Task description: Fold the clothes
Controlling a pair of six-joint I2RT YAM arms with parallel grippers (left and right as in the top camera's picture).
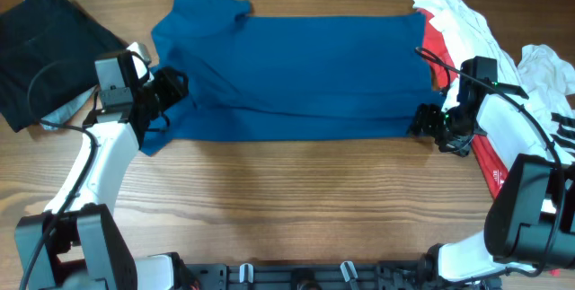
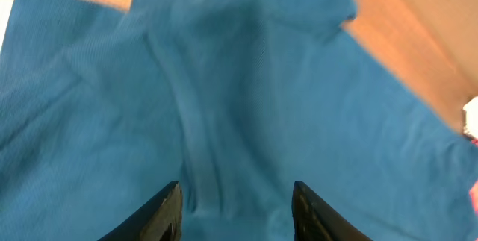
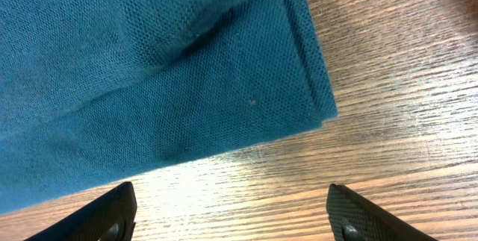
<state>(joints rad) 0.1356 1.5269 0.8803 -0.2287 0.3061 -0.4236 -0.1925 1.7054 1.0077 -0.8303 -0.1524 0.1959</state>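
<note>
Deep-blue knit polo shirt (image 1: pixel 305 74) lies flat as a long band across the upper middle of the wooden table (image 1: pixel 296 200), collar end at upper left. My left gripper (image 1: pixel 171 88) sits over that collar/sleeve end, fingers apart and pinching nothing, with a ridge of blue cloth running between them in the left wrist view. My right gripper (image 1: pixel 427 121) is at the band's lower right corner, fingers spread wide over bare wood and holding nothing, with the doubled hem corner just ahead in the right wrist view. Risk: a pinch there may catch only the top layer and peel the fold open. Risk: the sleeve flap at lower left sticks out and would skew the next fold. Crumpled red T-shirt (image 1: pixel 435 40) and white T-shirt (image 1: pixel 454 16) touch the band's right end, so I could snag them. Black folded garment (image 1: pixel 49 43) at upper left lies near my left arm and could get dragged.
</note>
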